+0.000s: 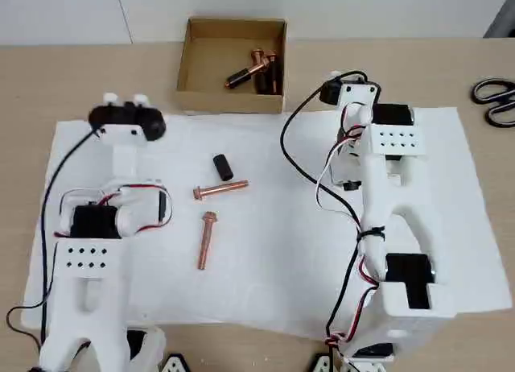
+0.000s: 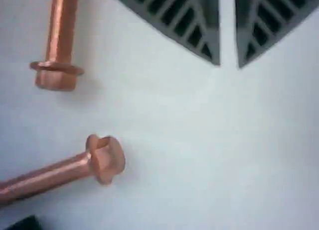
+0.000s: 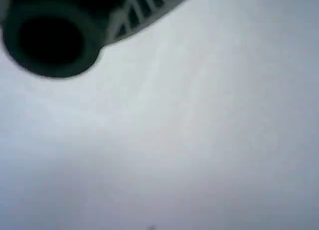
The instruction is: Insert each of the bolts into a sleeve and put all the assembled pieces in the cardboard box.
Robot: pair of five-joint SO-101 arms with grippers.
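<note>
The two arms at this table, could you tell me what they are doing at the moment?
They are fitting bolts into sleeves. The right gripper seems to hold a black sleeve above the white sheet. The left gripper hangs empty, slightly open, near two loose bolts lying on the sheet, with another loose sleeve beside them. A few assembled pieces already lie in the cardboard box.

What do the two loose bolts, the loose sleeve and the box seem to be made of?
The bolts: likely metal, copper-coloured, glossy highlights on the shanks. The sleeve: black, matte; plastic or coated metal, unclear. The box: brown cardboard, dull, folded walls.
</note>
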